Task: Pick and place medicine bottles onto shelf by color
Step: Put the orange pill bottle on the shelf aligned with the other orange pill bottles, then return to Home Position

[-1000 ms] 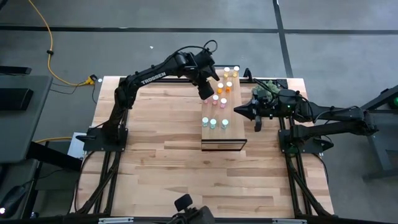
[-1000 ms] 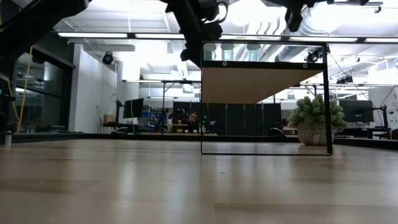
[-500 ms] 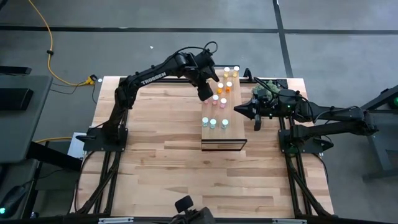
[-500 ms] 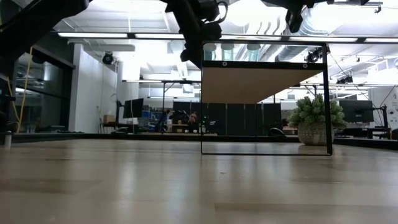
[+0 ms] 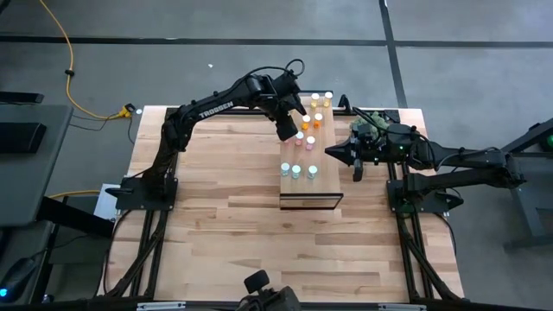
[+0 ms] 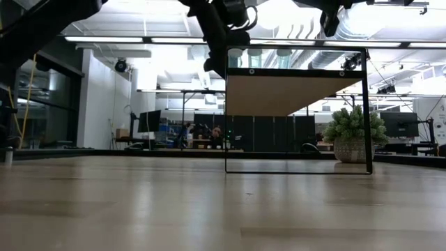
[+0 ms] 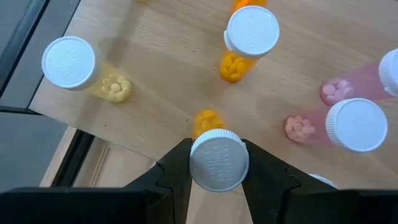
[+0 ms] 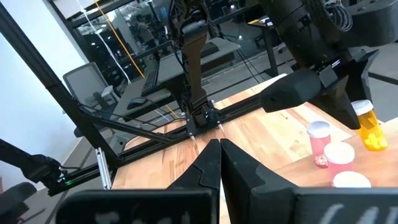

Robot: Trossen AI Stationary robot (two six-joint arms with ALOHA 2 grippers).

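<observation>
The shelf [image 5: 309, 192] stands on the table's far middle, with several small white-capped bottles on its top board [image 7: 155, 74]: yellow ones [image 5: 321, 100] at the far end, then orange [image 5: 317, 118], pink [image 5: 310, 141] and pale ones [image 5: 296, 171]. My left gripper [image 5: 289, 130] is over the shelf's left edge, shut on an orange bottle [image 7: 209, 119]. My right gripper [image 5: 340, 154] is shut and empty just right of the shelf; it also shows in the right wrist view [image 8: 219, 155]. My left gripper pinches the orange bottle's white cap [image 7: 219, 160] between its two fingers, one on each side. The fingers come from above, pointing down. The bottle hangs below them, a little tilted [image 8: 368, 127], by the board's left edge; whether its base touches the board I cannot tell.
In the left wrist view a yellow bottle [image 7: 69, 61], an orange one [image 7: 252, 30] and two pink ones [image 7: 356, 124] stand close around the held bottle. Bare plank tabletop [image 5: 225, 199] lies left of and in front of the shelf.
</observation>
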